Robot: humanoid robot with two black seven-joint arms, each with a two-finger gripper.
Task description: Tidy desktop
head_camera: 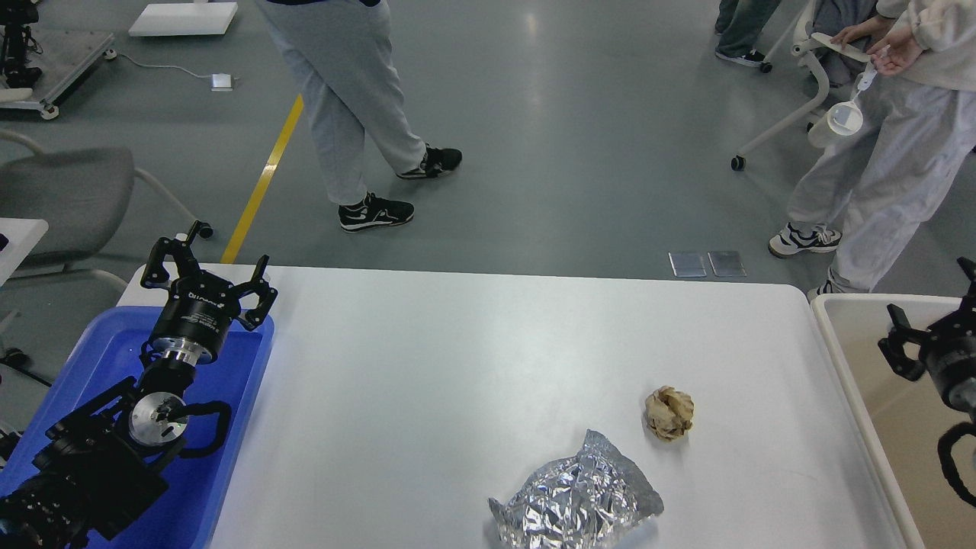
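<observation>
The white desktop (473,358) fills the middle of the head view. On it lie a crumpled brown paper ball (669,412) at the right and a crumpled silver foil bag (576,503) near the front edge. My left gripper (210,263) is open and empty, held above the far end of the blue tray (221,457) at the left. My right gripper (930,320) shows at the right edge above the beige bin (846,358), with fingers spread and nothing in them; it is partly cut off by the view's edge.
People stand on the grey floor beyond the table, one at the back left and one at the back right. A grey chair (69,191) stands at the far left. The bin adjoins the table's right edge.
</observation>
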